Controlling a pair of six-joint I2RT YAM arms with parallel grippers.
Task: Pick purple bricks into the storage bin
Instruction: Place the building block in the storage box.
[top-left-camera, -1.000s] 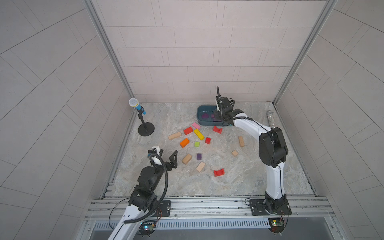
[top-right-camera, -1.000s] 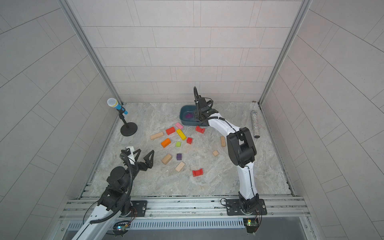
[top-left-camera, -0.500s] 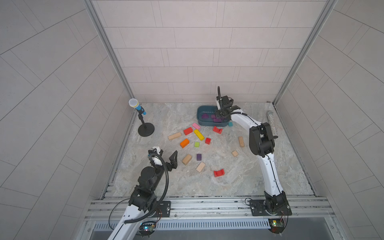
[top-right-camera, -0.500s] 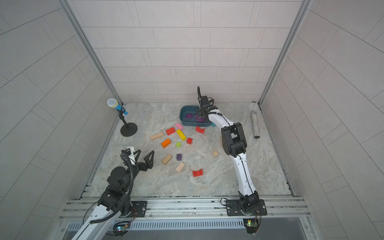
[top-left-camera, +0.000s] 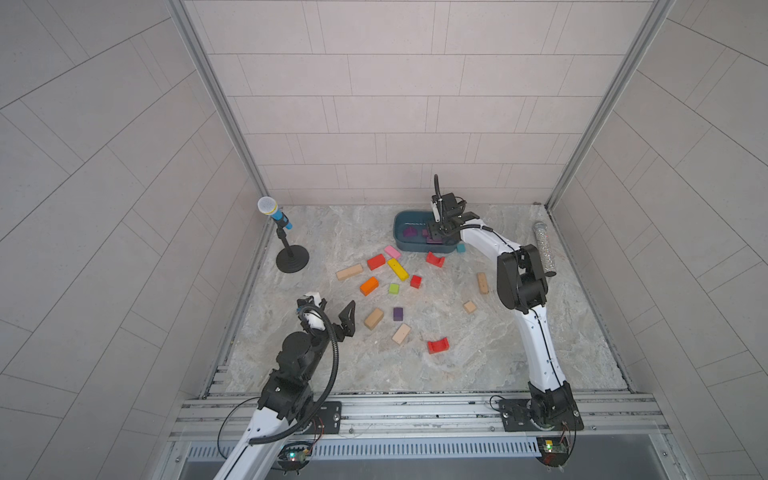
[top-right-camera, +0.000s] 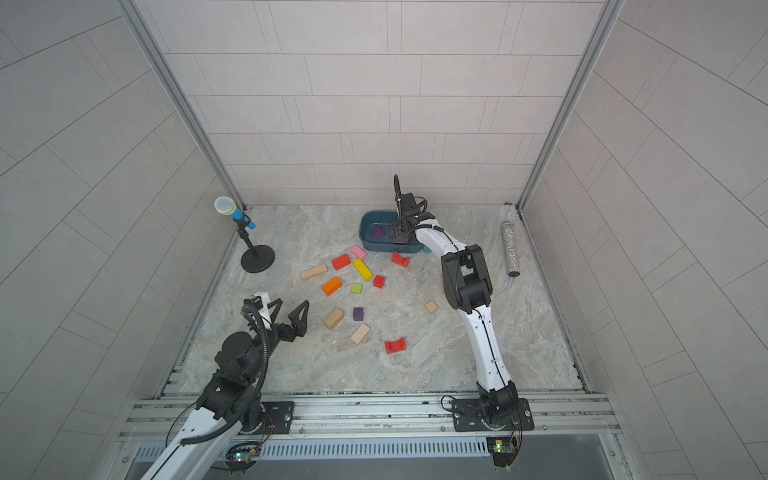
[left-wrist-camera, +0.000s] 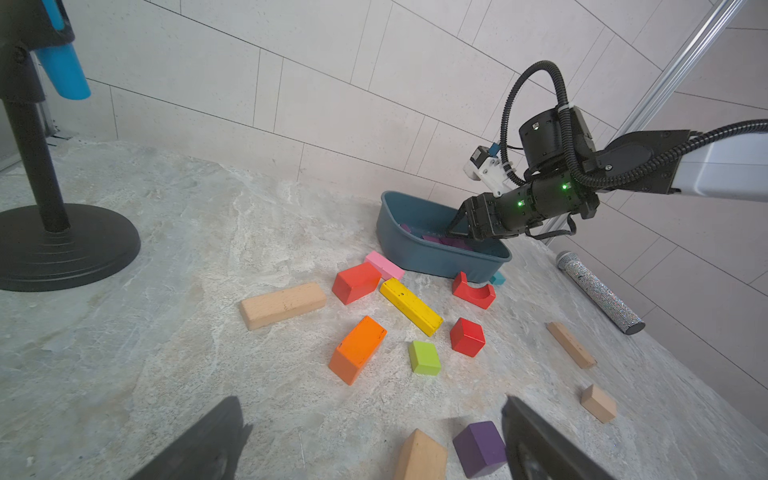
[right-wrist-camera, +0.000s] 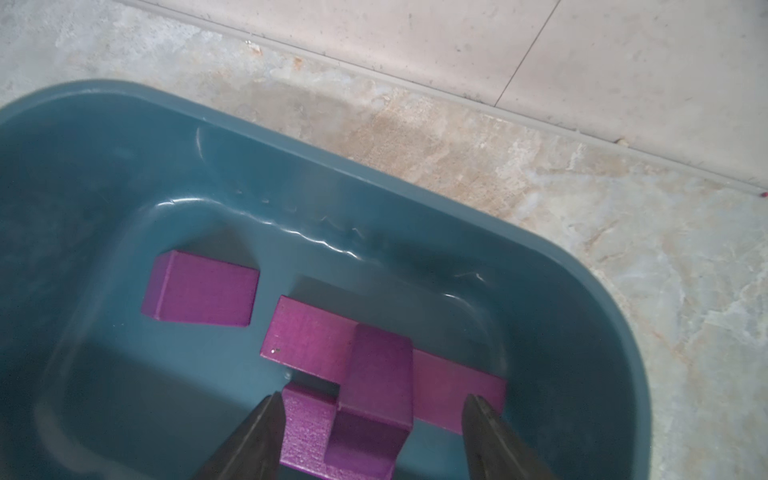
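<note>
Since about four dark-purple painted wooden bricks (right-wrist-camera: 199, 293) lie inside the teal oblong plastic storage bin (right-wrist-camera: 540, 291), I judge us nearly done. My right gripper (right-wrist-camera: 372, 398) hangs over them, fingers parted, grasping nothing. One purple wooden cube (top-left-camera: 398, 313) waits on the marble tabletop (top-left-camera: 457, 353) beside my spread, empty left gripper (left-wrist-camera: 372, 400).

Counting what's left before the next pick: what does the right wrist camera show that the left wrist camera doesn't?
Right wrist only: the floor of the blue bin, with one purple brick lying apart and a pile of bricks lying crosswise between the tips of the open right claw. Left wrist only: a loose purple cube on the table, plus coloured blocks. Both: the bin's wall and purple bricks inside it.
</note>
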